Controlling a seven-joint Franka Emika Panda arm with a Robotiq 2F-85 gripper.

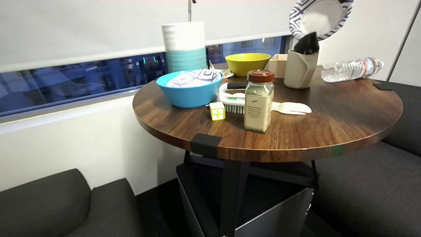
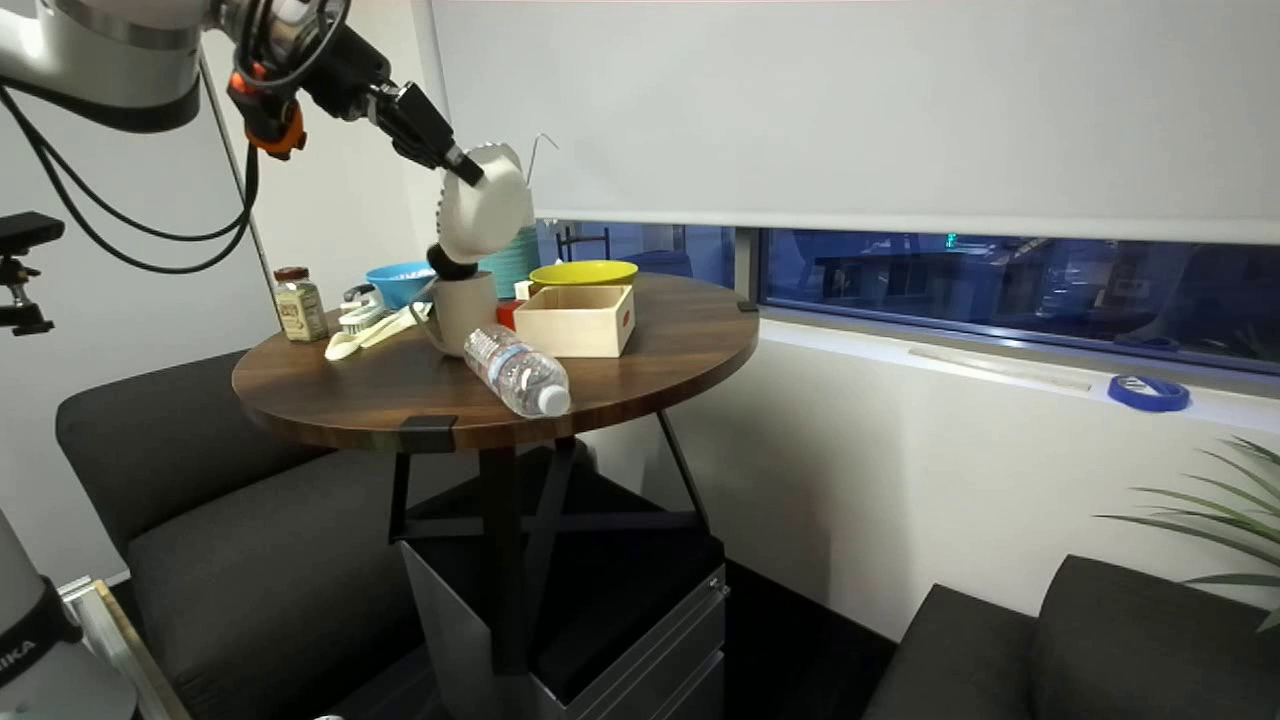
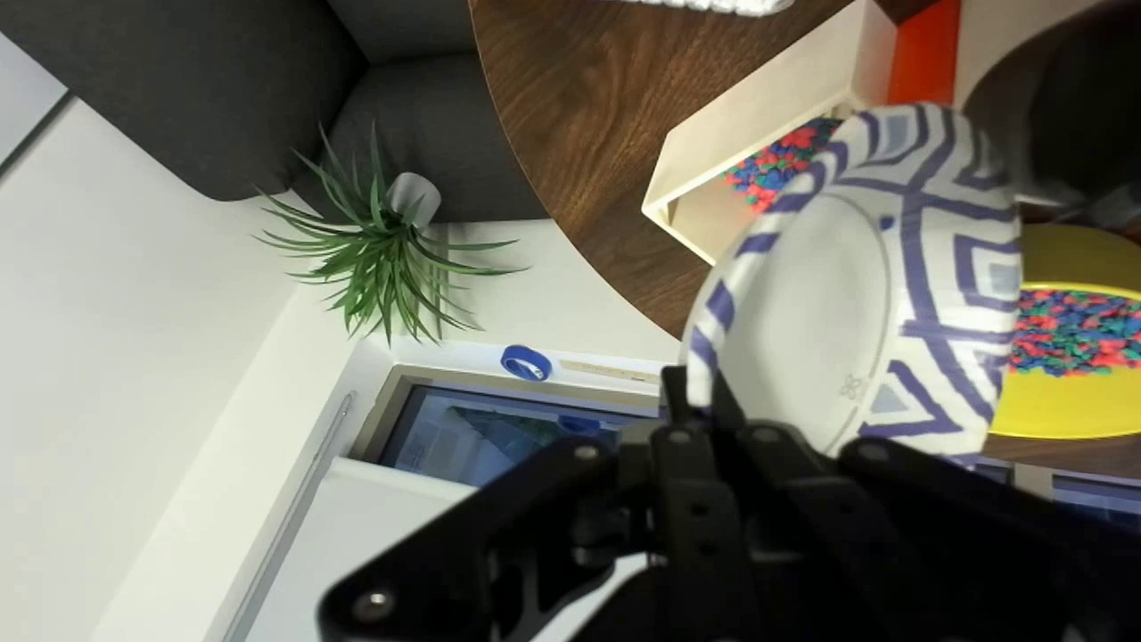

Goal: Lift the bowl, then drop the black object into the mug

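Mug (image 1: 300, 73) holds a black object (image 1: 307, 43), the yellow bowl (image 3: 1070, 406) coloured bits (image 3: 1074, 334), while fingers (image 2: 464, 166) pinch the striped bowl (image 3: 807, 308).

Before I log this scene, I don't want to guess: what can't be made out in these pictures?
Mug: inside hidden by its wall in both exterior views, so how deep the black object sits is unclear.
Striped bowl: top cut off by the upper edge in an exterior view.
Yellow bowl: cut off by the right edge in the wrist view.
Jar: label print too small in both exterior views.
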